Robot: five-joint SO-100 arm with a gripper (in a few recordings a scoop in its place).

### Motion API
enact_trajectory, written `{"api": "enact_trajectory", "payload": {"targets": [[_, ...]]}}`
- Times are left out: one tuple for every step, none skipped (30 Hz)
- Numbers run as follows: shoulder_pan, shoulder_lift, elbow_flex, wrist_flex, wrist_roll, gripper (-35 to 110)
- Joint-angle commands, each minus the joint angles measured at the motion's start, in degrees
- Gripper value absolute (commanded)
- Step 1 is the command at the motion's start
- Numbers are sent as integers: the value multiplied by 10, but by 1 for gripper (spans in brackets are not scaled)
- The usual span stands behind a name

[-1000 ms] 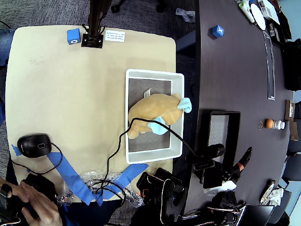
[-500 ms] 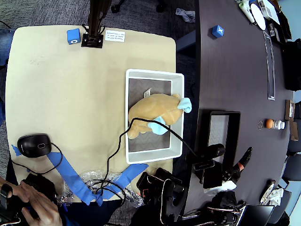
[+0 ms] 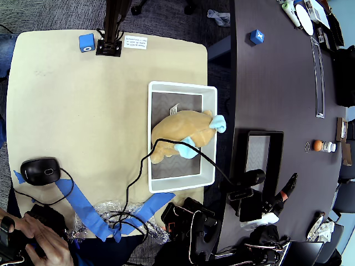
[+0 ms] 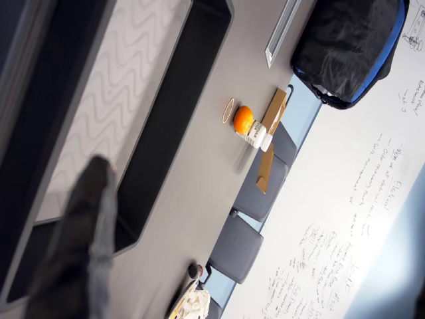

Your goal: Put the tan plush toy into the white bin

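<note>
Overhead view: tan desk [image 3: 72,111] unchanged from a second ago; white bin [image 3: 209,105] holds the tan plush toy [image 3: 180,133], lying unmoved; the hand [image 3: 280,195] sits right, over the dark desk, its state unclear

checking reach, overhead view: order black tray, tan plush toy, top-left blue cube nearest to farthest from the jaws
1. black tray, alongside, on the dark table
2. tan plush toy, leftward, in the white bin
3. blue cube, tan table's top-left corner
</note>
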Motion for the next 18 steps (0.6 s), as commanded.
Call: {"api": "enact_trajectory", "payload": {"targets": [[9, 9, -10, 7, -6, 67], [10, 9, -10, 7, -6, 67], [10, 9, -10, 7, -6, 67], [10, 9, -10, 7, -6, 67], [10, 9, -10, 7, -6, 67], [10, 9, -10, 7, -6, 67], [10, 9, -10, 7, -6, 67], [10, 9, -10, 7, -6, 67], [10, 9, -10, 7, -6, 67], [10, 9, -10, 7, -6, 67], [10, 9, -10, 7, -6, 67], [10, 9, -10, 7, -6, 67], [10, 9, -10, 7, -6, 67], [10, 9, -10, 7, -6, 67], [10, 9, -10, 7, -6, 67], [10, 9, -10, 7, -6, 67], [10, 9, -10, 7, -6, 67], [10, 9, -10, 7, -6, 67]]}}
